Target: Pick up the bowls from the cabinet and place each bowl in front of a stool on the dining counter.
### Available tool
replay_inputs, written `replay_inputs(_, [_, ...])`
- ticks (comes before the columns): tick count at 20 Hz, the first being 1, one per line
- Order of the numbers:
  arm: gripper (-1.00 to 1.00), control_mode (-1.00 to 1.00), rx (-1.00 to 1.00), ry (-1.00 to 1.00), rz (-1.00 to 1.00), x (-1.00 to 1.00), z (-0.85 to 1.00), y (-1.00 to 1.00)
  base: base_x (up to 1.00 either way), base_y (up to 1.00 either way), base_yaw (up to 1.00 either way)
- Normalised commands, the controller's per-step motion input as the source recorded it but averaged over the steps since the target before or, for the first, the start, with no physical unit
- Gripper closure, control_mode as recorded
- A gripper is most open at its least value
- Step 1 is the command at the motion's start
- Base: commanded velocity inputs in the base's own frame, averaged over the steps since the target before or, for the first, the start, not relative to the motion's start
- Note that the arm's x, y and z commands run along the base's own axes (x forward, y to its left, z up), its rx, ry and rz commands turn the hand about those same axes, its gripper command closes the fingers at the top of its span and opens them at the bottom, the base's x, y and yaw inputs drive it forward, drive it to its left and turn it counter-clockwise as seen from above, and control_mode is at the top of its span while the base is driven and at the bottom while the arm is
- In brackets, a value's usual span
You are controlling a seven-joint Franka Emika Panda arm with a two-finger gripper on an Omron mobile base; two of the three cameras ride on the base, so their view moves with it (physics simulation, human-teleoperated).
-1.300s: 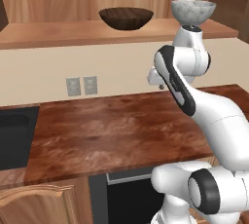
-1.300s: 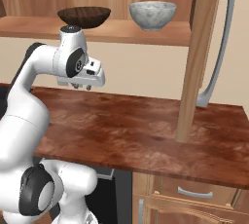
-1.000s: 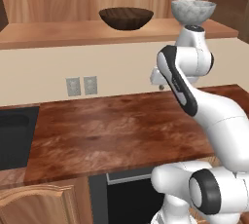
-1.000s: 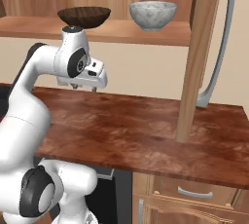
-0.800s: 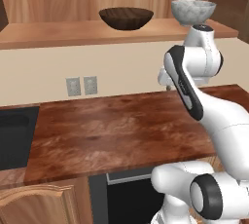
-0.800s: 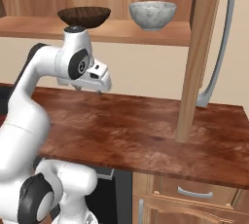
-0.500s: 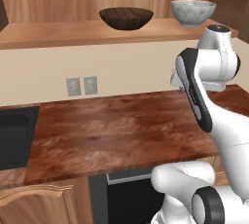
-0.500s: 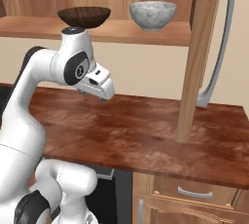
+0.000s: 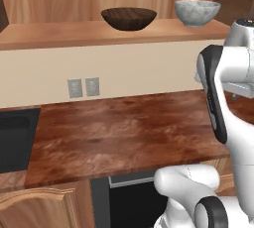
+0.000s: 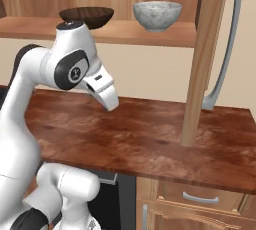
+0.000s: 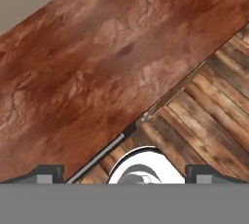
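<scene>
Two bowls stand on the light wood cabinet shelf (image 9: 59, 32) (image 10: 30, 26): a dark brown wooden bowl (image 9: 129, 18) (image 10: 86, 16) and, to its right, a pale speckled stone-look bowl (image 9: 197, 12) (image 10: 156, 15). My gripper (image 10: 111, 104) (image 11: 124, 173) hangs well below the shelf, tipped down over the reddish worktop (image 9: 119, 133) (image 10: 150, 139) (image 11: 82, 67). It is open and empty, its fingertips (image 11: 48, 172) wide apart. The dining counter and stools are out of view.
A black sink (image 9: 14, 138) is set in the worktop's left end, with wall outlets (image 9: 82, 87) behind. A wooden post (image 10: 202, 59) and a grey curved handle (image 10: 226, 49) stand at the right. Beyond the worktop's edge lies plank floor (image 11: 209, 101).
The arm has swung to the right, away from under the stone-look bowl, and the hand has tipped downward. The jaws have spread a little wider. Both bowls stay put.
</scene>
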Motion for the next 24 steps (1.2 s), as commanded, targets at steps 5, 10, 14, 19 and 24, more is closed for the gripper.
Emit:
replay_inputs(5, [-1.0,-1.0,0.05,-0.05,-0.28,-0.35,0.46,-0.29,0.0,0.0,0.0])
replay_inputs(10, [-1.0,-1.0,0.12,-0.27,-0.15,-0.06,0.46,-0.15,0.0,0.0,0.0])
replay_inputs(14, [-1.0,-1.0,0.16,-0.49,-0.04,0.0,0.5,-0.02,0.0,0.0,0.0])
replay_inputs(19, [-1.0,-1.0,0.16,-0.45,0.0,0.0,0.47,-0.02,0.0,0.0,0.0])
replay_inputs(24, [-1.0,-1.0,0.04,-0.15,-0.08,0.0,0.44,0.0,0.0,0.0,0.0])
